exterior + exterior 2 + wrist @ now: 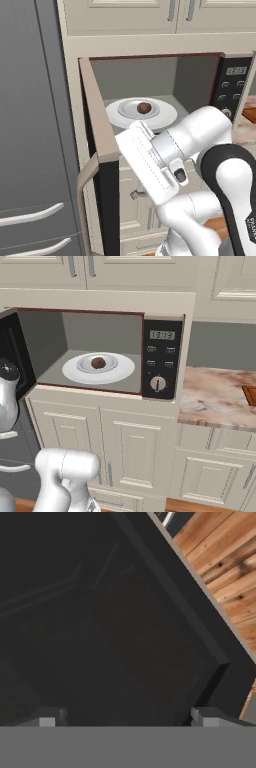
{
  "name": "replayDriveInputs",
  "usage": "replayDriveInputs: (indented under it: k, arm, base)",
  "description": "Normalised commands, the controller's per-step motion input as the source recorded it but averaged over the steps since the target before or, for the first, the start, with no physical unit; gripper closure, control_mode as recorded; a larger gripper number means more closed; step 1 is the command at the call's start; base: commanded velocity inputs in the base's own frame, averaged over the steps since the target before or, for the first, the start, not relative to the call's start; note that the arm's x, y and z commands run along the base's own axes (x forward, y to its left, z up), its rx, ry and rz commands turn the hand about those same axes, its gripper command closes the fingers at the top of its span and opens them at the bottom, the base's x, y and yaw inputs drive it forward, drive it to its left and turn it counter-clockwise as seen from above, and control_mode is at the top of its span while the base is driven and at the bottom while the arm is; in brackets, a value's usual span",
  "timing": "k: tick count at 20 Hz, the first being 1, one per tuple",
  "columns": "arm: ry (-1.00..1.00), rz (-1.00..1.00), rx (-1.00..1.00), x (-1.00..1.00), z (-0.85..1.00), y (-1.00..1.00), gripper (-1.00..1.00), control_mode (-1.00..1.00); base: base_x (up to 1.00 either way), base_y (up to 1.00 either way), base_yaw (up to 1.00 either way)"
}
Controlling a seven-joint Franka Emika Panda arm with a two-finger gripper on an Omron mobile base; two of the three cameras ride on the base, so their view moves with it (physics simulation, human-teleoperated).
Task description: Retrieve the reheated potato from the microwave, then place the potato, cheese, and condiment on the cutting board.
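Jaws spread wide at dark microwave [125,351] door glass, marble counter [215,396] rightward.

one potato [144,107], one plate [165,116], one microwave [162,356], one cutting board [250,394].

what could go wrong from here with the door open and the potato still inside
1. The end effector, open, sits right against the dark glass of the door; pulling away carelessly could knock the door partly shut.
2. The potato is small, round and loose on the plate; a poor pinch may roll it off.
3. The microwave opening is low, so the arm could clip its frame reaching in.
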Motion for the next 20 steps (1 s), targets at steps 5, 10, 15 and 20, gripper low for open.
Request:
replayDriveInputs:
  k: [5, 10, 15, 20]
  arm:
    - [-0.11, 0.0, -0.02, 0.05, 0.06, -0.53, -1.0, -1.0]
    - [-0.28, 0.0, -0.12, 0.07, 0.08, -0.52, -1.0, -1.0]
    - [-0.34, 0.0, -0.16, 0.15, 0.04, -0.47, -1.0, -1.0]
    - [-0.47, 0.0, -0.21, 0.09, 0.0, -0.38, -1.0, -1.0]
  base:
    - [0.0, 0.0, 0.0]
    - [0.0, 0.0, 0.0]
    - [0.0, 0.0, 0.0]
    - [0.0, 0.0, 0.0]
